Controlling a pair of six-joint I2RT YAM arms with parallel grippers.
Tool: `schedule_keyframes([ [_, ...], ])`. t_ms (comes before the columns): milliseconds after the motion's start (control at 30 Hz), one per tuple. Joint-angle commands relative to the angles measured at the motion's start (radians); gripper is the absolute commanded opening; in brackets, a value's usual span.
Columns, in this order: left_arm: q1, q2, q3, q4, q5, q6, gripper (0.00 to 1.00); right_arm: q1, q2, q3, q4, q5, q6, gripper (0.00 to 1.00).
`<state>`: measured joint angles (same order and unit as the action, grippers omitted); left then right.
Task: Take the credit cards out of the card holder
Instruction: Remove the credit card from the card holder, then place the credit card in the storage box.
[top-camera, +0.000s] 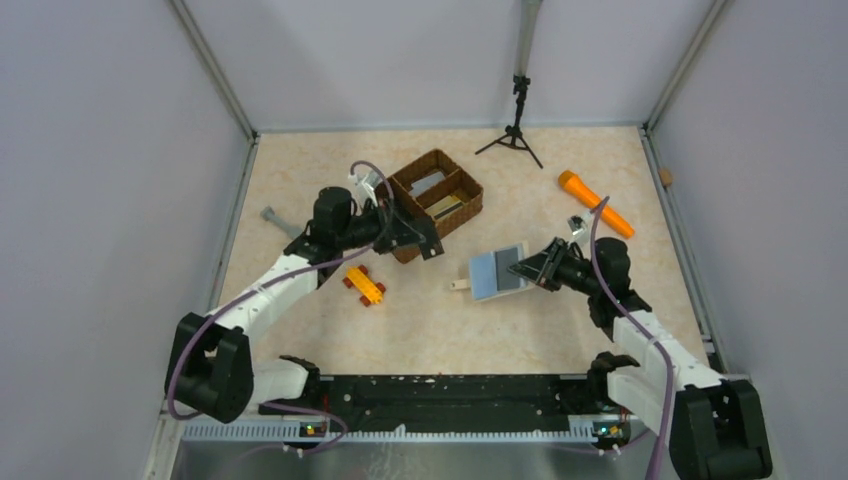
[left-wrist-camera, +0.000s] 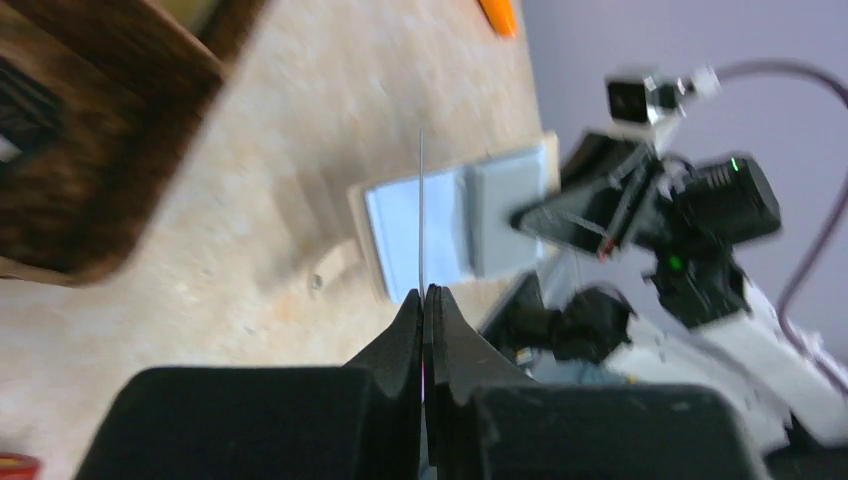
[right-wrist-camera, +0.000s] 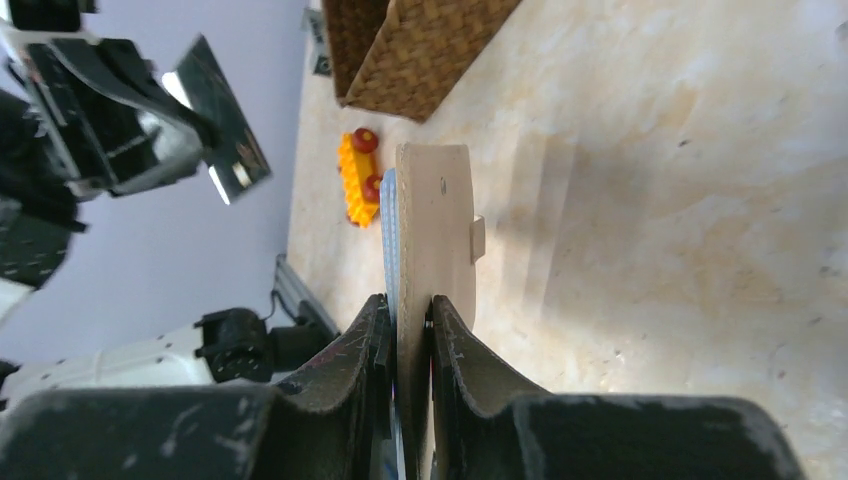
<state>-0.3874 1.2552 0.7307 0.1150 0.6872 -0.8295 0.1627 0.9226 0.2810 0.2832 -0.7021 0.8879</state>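
Note:
The card holder (top-camera: 497, 272) hangs open over the middle of the table, pale blue inside (left-wrist-camera: 440, 220) and cream outside (right-wrist-camera: 435, 220). My right gripper (right-wrist-camera: 410, 310) is shut on its right edge (top-camera: 525, 270). My left gripper (left-wrist-camera: 424, 295) is shut on a thin credit card (left-wrist-camera: 421, 200), which sticks up edge-on from between the jaws. In the right wrist view this card (right-wrist-camera: 215, 110) is a dark, shiny flat rectangle. The left gripper (top-camera: 428, 248) sits by the near corner of the wicker tray, left of the holder. Two more cards (top-camera: 447, 207) lie in the tray.
The brown wicker divided tray (top-camera: 478, 195) stands behind the left gripper. A yellow toy brick car (top-camera: 365, 285) lies to the near left of it. An orange flashlight (top-camera: 595, 203) is at the back right, a small black tripod (top-camera: 515, 130) at the back, and a grey tool (top-camera: 280, 220) at the left.

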Motion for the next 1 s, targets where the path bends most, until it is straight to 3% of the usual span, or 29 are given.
schedule_keyframes([
  [0,0.050,0.045,0.160,-0.245,-0.229,0.092,0.00,-0.007,-0.047,0.118,-0.163,0.098,-0.150,0.00],
  [167,0.083,0.166,0.281,-0.289,-0.354,0.074,0.00,-0.007,-0.039,0.157,-0.206,0.115,-0.197,0.00],
  [367,0.113,0.369,0.390,-0.281,-0.343,0.028,0.00,0.017,-0.023,0.174,-0.217,0.119,-0.221,0.00],
  [567,0.160,0.453,0.439,-0.277,-0.426,0.026,0.00,0.028,-0.029,0.173,-0.229,0.100,-0.219,0.00],
  [833,0.193,0.561,0.517,-0.236,-0.384,0.005,0.00,0.028,-0.067,0.173,-0.249,0.107,-0.210,0.00],
  [967,0.196,0.590,0.579,-0.307,-0.351,0.029,0.30,0.028,-0.082,0.170,-0.245,0.121,-0.194,0.00],
])
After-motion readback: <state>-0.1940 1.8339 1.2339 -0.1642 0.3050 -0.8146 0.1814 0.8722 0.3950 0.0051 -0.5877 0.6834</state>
